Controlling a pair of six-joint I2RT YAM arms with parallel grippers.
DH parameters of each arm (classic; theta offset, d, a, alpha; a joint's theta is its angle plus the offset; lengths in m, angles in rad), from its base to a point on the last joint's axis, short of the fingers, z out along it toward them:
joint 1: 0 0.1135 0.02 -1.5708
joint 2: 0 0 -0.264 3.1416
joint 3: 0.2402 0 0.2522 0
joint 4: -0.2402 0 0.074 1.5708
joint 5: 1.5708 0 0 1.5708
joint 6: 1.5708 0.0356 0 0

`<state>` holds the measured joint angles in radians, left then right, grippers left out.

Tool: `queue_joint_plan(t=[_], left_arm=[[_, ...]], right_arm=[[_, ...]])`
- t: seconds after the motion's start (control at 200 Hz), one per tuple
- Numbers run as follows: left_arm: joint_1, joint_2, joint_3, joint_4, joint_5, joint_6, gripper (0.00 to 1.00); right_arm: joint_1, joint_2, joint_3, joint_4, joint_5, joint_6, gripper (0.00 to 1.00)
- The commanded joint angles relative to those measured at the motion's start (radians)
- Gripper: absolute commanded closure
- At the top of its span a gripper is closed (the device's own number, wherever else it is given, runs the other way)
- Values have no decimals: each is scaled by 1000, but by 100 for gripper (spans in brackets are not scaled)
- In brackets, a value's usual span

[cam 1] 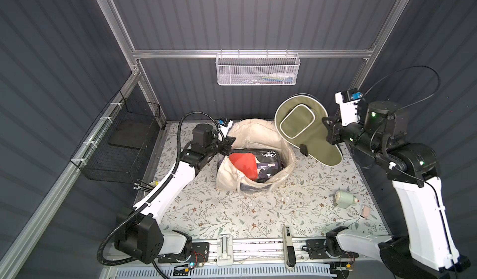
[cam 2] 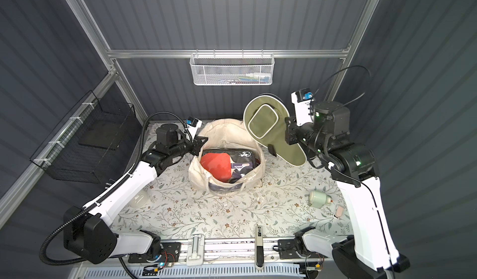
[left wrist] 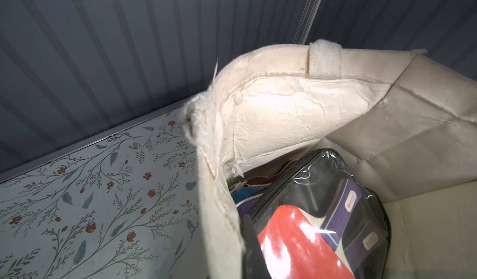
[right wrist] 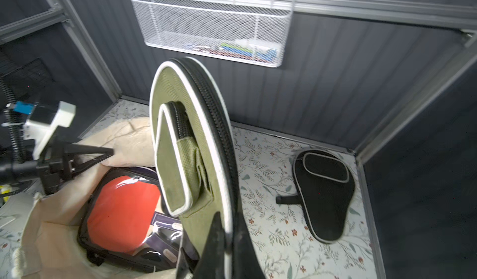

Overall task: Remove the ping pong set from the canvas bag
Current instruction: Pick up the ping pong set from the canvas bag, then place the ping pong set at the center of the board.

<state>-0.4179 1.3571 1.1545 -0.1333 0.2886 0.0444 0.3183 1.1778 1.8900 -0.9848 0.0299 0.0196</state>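
Right wrist: right pincer [right wrist: 229, 241] pinches olive case [right wrist: 185, 141], left pincer [right wrist: 108, 152] seemingly the bag [right wrist: 51, 228] holding red-paddle pack [right wrist: 121, 213].

The canvas bag [cam 1: 258, 130] sits mid-bench [cam 1: 206, 213], near the back, with a paddle pack [cam 1: 247, 164] in it. The left pincer [cam 1: 231, 141] grips its left rim. To its right, the right pincer [cam 1: 325, 123] holds a paddle case [cam 1: 304, 125] up. Another case [right wrist: 325, 192] lies in the back right corner.
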Motion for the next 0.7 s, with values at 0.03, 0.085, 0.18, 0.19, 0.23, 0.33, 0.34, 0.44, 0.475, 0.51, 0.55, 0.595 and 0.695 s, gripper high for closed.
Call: queue_joint_plan(t=[0.03, 0.085, 0.18, 0.19, 0.23, 0.33, 0.34, 0.44, 0.475, 0.51, 0.55, 0.595, 0.695], left_arm=[[0, -38, 12, 108, 34, 12, 100], [1, -36, 11, 108, 34, 11, 100], [1, -30, 12, 110, 34, 12, 100], [1, -29, 11, 111, 34, 11, 100], [1, -26, 11, 112, 34, 8, 100], [1, -18, 13, 119, 73, 1, 100], [1, -17, 13, 120, 74, 1, 100], [1, -12, 8, 130, 82, -5, 100], [1, -13, 8, 132, 85, -8, 100], [1, -10, 5, 134, 85, -11, 100], [1, -9, 6, 138, 88, -14, 100], [1, -6, 5, 138, 90, -15, 100], [1, -4, 5, 137, 94, -20, 100]], right_arm=[[-114, -102, -45, 3, -75, 22, 100], [-157, -128, -85, -1, -92, 25, 100], [-215, -171, -174, 6, -110, 35, 100], [-220, -176, -189, 8, -114, 37, 100], [-245, -196, -240, 20, -128, 48, 100], [-299, -243, -371, 59, -179, 78, 100], [-305, -246, -384, 62, -184, 81, 100], [-348, -280, -497, 112, -237, 119, 100], [-362, -289, -532, 127, -254, 130, 100], [-376, -297, -569, 142, -271, 140, 100], [-393, -307, -610, 163, -295, 153, 100], [-413, -315, -655, 190, -329, 172, 100], [-454, -327, -758, 251, -417, 215, 100]])
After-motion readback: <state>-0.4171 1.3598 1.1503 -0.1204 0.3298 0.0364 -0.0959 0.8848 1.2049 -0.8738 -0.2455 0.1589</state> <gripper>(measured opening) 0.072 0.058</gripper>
